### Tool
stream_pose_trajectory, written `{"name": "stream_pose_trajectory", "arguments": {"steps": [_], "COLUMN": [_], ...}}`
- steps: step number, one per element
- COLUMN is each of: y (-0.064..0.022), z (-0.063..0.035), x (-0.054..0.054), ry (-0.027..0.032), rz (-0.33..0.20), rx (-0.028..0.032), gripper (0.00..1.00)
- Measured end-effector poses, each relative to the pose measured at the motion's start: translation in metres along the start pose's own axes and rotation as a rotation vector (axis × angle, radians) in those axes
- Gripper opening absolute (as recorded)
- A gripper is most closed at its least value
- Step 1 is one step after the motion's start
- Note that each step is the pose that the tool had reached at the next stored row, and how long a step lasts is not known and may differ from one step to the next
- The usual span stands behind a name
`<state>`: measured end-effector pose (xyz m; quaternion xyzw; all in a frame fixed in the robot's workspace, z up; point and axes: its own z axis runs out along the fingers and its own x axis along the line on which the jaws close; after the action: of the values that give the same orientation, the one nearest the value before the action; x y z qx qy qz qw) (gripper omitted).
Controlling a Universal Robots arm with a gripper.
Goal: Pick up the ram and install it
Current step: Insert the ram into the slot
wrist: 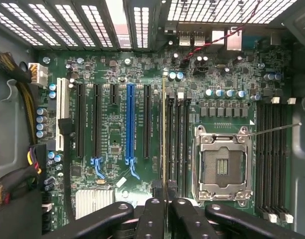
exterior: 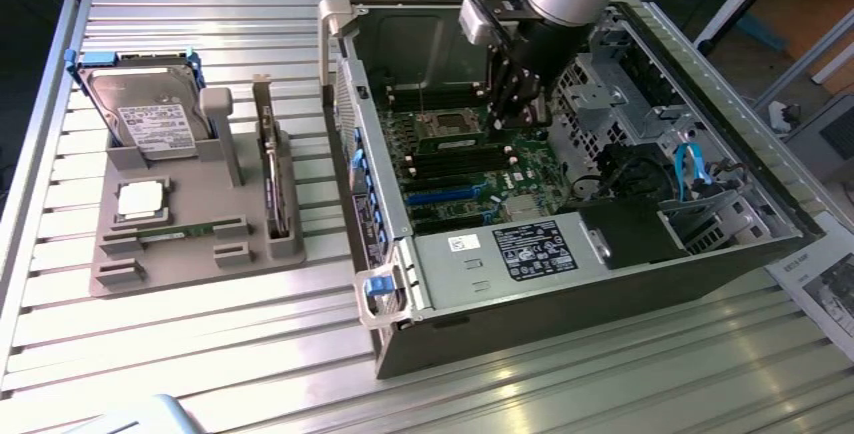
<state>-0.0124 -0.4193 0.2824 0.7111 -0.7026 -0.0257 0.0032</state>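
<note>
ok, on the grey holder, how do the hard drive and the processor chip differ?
Pose: the hard drive stands on edge; the processor chip lies flat in a recess.
Size: the hard drive is clearly bigger than the processor chip.
Fittings: the hard drive has blue side rails; the processor chip has none.
Both are silvery and both sit on the grey holder.

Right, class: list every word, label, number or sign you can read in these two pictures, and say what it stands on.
Nothing reads clearly enough to quote.
White label on the hard drive: print too small.
Black label inside the computer case: too small.
White sticker beside it: blurred.
Sheet of paper at the exterior view's right edge: blurred.
Motherboard, white printed markings: too small.
</note>
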Motion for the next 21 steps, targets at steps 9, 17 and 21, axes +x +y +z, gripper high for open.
{"name": "stream_pose_trajectory", "arguments": {"steps": [9, 17, 21], "y": [-0.0003, -0.0100, -0.0178], "z": [0.0053, 0.0054, 0.0054], "x": [0.000, 0.000, 0.000], "ry": [0.0001, 0.0000, -0.0002], "rz": [0.000, 0.000, 0.000], "rx": [0.0000, 0.0000, 0.0001], "gripper": [0.12, 0.12, 0.12]}}
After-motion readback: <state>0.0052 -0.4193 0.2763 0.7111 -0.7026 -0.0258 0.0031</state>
